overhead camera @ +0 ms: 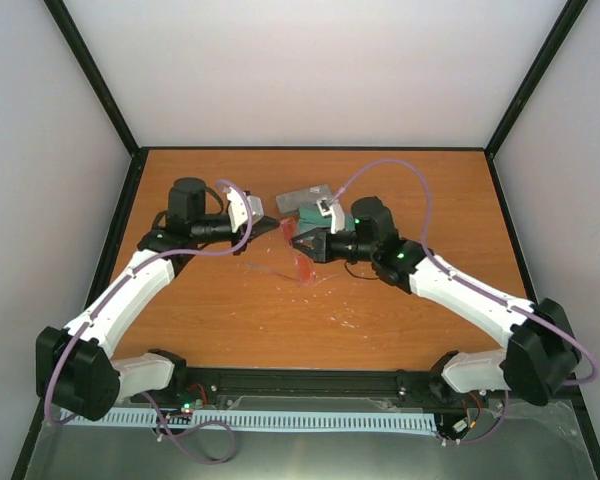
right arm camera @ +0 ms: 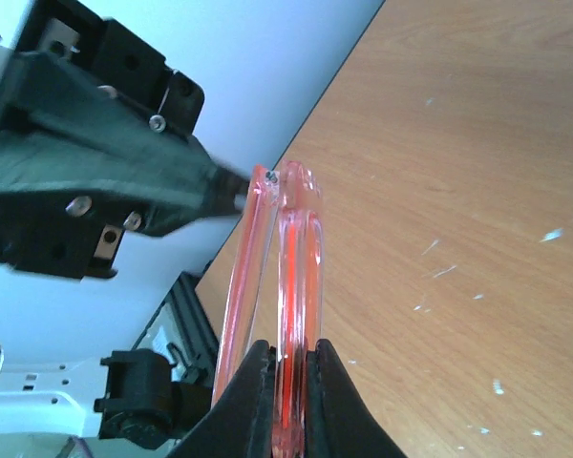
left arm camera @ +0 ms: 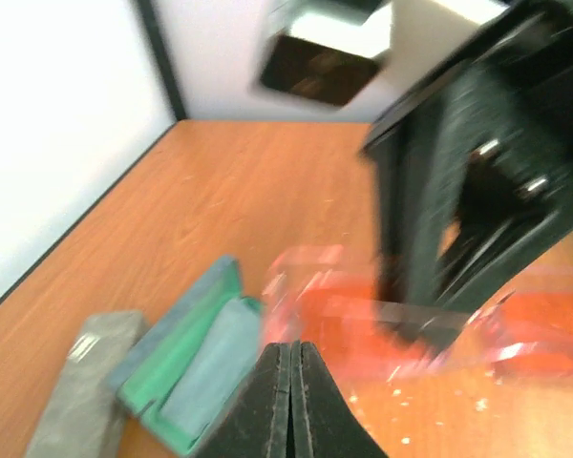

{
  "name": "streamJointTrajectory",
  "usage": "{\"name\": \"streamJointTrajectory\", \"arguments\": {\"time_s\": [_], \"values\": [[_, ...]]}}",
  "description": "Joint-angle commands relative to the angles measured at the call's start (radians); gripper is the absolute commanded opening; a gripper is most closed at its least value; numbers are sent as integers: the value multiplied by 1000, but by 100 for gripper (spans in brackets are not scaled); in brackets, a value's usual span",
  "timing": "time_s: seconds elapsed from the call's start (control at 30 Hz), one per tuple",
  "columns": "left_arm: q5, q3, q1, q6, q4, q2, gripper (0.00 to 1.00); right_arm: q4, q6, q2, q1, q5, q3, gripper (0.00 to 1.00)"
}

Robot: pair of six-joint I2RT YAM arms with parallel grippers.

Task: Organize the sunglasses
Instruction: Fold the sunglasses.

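Pinching the sunglasses (right arm camera: 294,258) in the right gripper (right arm camera: 286,358) above the surface (right arm camera: 458,143); meeting their tip with the pressed-together left gripper (left arm camera: 291,358).

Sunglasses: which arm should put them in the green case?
Right, probably: the right pincer is clamped on the sunglasses, with the open green case close by. The left pincer is shut beside them.

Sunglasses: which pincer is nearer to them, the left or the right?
Right. The right pincer is shut on the sunglasses frame; the left pincer, shut, has its tip at their far end.
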Motion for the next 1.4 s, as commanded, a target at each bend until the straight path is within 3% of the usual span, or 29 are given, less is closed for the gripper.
{"name": "streamJointTrajectory", "arguments": {"time_s": [0.0,0.13,0.2,0.43,0.6,0.77,1.03,1.37], "values": [[-155,10,66,-124,82,-24,0,-78,-39,-115,-58,81,-19,3],[-265,-37,98,-154,113,-48,0,-92,-23,-202,-143,83,-39,3],[-252,-49,106,-142,93,-58,1,-119,-15,-220,-176,119,-28,3],[56,-68,105,-90,-3,-74,1,-67,60,-159,-228,268,-12,3],[238,-48,71,11,-95,-53,0,29,104,-31,-228,228,15,3],[308,-26,13,91,-156,-24,1,78,118,74,-224,168,77,3],[353,61,-1,96,-106,103,1,25,87,115,-171,61,163,3],[420,213,-1,-5,14,253,1,-46,57,72,-130,34,130,3]]}}
